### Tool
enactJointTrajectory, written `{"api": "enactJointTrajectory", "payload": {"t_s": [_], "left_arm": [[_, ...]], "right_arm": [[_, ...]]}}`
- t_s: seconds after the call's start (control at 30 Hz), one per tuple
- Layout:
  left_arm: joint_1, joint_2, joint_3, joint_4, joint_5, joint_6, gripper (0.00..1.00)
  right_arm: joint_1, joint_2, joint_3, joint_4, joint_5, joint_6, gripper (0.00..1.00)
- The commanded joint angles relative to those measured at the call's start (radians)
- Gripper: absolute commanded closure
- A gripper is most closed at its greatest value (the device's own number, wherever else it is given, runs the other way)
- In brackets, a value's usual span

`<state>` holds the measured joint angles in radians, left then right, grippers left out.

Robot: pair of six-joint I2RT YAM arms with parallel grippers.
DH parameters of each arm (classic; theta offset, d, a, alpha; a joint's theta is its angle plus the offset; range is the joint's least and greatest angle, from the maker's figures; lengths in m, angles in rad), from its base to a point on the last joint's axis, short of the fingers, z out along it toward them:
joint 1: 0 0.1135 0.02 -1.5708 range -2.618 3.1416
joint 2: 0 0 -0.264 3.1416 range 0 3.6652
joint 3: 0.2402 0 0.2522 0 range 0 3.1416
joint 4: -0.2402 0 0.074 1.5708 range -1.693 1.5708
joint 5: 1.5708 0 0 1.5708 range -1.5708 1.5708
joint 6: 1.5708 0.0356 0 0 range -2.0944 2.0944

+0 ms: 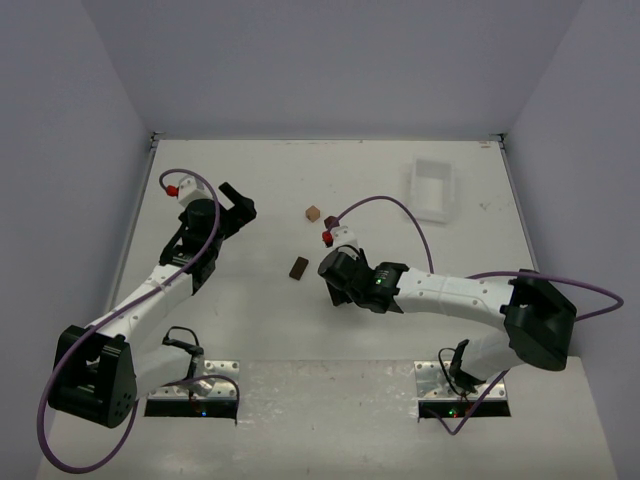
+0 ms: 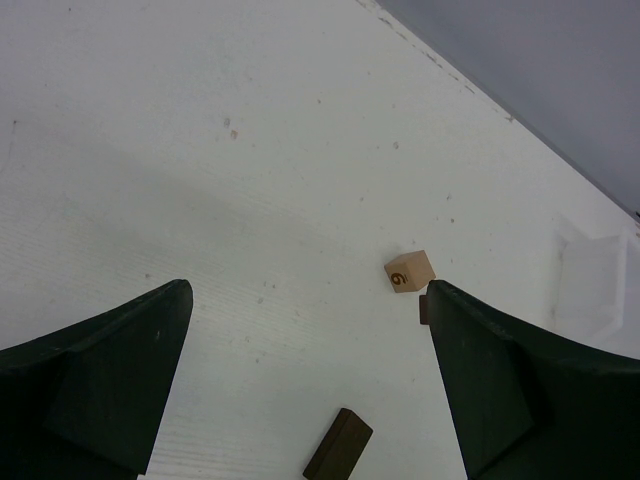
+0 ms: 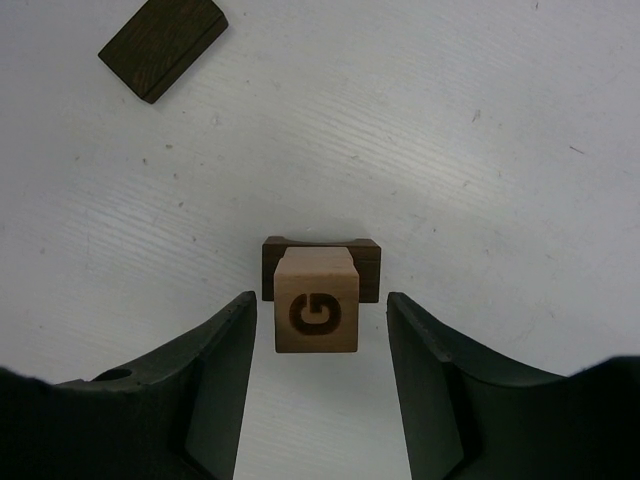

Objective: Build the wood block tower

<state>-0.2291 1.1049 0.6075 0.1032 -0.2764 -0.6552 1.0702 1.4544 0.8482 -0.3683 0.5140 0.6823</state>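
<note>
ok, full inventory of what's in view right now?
G cube: 1, tan, on top of the base block, between the right pincer's fingers with a gap each side.
base block: 1, dark brown, on the table under the G cube.
loose cube: 1, tan, mid-table, dark mark on one face.
flat block: 1, dark brown, lying flat ahead of the right pincer.
dark bit: 1, dark, beside the loose cube, mostly hidden by a finger.
tray: 1, white, far right of the table.
table: 1, white.
left pincer: 1, dark, open, holding nothing.
right pincer: 1, dark, open, straddling the G cube.
</note>
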Motion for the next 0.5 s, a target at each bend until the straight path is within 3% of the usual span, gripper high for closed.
{"api": "enactJointTrajectory", "payload": {"t_s": [0.0,0.23,0.47], "left_arm": [[0.002,-0.029,-0.005,0.055,0.002,0.009,0.0],[0.002,-0.028,-0.005,0.056,0.008,0.012,0.0],[0.002,-0.033,-0.005,0.053,0.009,0.014,0.0]], "right_arm": [[0.007,0.001,0.04,0.006,0.028,0.016,0.43],[0.007,-0.014,0.059,0.016,0.022,-0.025,0.3],[0.007,-0.026,0.074,0.008,0.031,-0.05,0.11]]}}
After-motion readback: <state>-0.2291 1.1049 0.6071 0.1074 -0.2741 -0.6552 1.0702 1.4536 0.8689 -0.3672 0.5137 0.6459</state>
